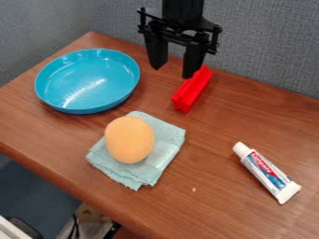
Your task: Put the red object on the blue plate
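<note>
The red object [192, 89] is a small bright red bar lying on the wooden table, right of the blue plate. The blue plate [88, 80] is a round turquoise dish with a raised rim at the back left, with nothing in it. My gripper [177, 65] hangs just above the far end of the red bar, pointing down. Its black fingers [159, 51] stand apart, open, with nothing between them. The right finger is close over the bar's upper end; whether it touches cannot be told.
A pale teal cloth [159, 149] lies at the front middle with an orange egg-shaped ball [129, 139] on it. A white toothpaste tube [267, 172] lies at the front right. The table's front edge [75, 191] runs diagonally below the cloth.
</note>
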`<state>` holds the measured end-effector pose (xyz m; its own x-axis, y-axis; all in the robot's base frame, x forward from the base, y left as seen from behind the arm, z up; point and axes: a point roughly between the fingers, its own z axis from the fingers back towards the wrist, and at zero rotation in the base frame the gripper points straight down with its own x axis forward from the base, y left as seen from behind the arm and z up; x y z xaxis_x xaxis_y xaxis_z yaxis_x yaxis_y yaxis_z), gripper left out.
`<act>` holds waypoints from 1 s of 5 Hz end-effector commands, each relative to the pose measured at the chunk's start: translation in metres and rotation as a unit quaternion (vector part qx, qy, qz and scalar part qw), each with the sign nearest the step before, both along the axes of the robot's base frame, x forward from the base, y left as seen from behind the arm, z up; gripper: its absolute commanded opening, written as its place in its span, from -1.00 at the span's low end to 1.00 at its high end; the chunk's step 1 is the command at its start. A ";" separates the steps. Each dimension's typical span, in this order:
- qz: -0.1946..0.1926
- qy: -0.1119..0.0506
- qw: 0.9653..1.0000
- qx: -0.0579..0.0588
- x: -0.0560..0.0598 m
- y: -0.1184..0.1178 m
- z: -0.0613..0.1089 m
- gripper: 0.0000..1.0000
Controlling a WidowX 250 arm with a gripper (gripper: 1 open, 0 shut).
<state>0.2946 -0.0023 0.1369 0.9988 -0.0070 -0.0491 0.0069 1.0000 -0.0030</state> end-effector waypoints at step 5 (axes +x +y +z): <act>-0.009 0.015 0.999 0.038 0.048 -0.003 -0.048 -1.00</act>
